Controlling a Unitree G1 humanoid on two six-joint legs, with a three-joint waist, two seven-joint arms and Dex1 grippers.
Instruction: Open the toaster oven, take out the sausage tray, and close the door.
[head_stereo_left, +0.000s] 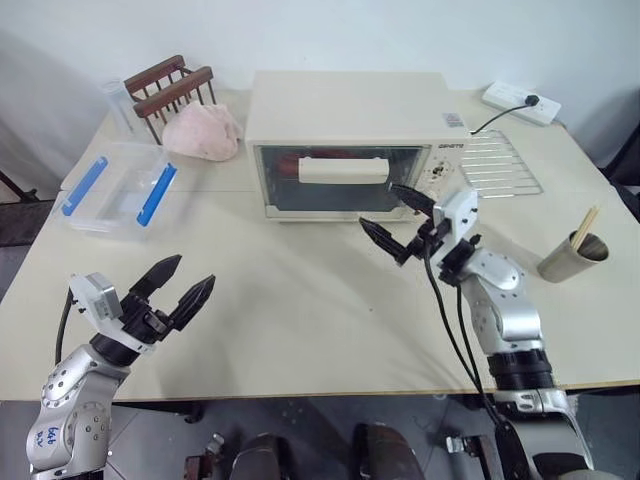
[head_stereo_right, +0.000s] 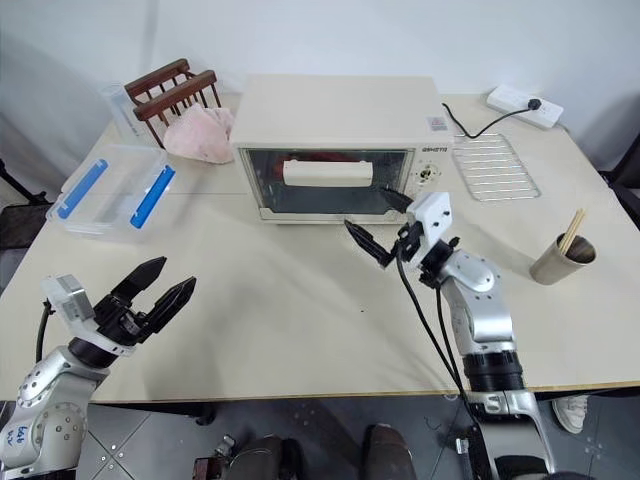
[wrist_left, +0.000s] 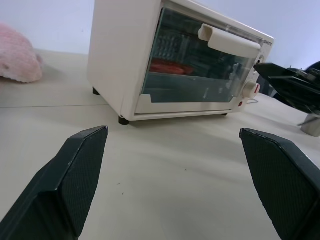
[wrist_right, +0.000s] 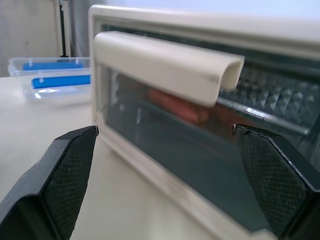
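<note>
My right hand (head_stereo_left: 400, 222) is raised in the centre-right of the head view, its two black fingers spread wide and holding nothing, pointing up-frame at the lower right corner of the toaster oven (head_stereo_left: 350, 115). The fingertips sit just in front of the glass, near the knobs, not touching. In the right wrist view the door (wrist_right: 190, 150) is shut, and its cream bar handle (wrist_right: 165, 65) lies between my open fingers, a little farther off than their tips.

My left hand (head_stereo_left: 180, 285) hovers in the lower left of the frame, also fully open and empty, angled toward the oven but well apart from it.

The oven stands in the upper middle of the pale surface (head_stereo_left: 300, 320). Through the glass I see red sausages inside (wrist_left: 170, 66); the sausage tray itself is hard to make out behind the glass.

A broad bare stretch of surface lies in front of the oven, between my two hands and down to the near edge.

To the upper left are a clear plastic box with blue clips (head_stereo_left: 118, 187), a pink cloth (head_stereo_left: 205, 132) and a dark wooden rack (head_stereo_left: 170, 90). To the right of the oven lies a bare wire rack (head_stereo_left: 500, 165), with a power strip (head_stereo_left: 520, 102) behind it and a metal cup holding sticks (head_stereo_left: 575, 255) at the right edge.
</note>
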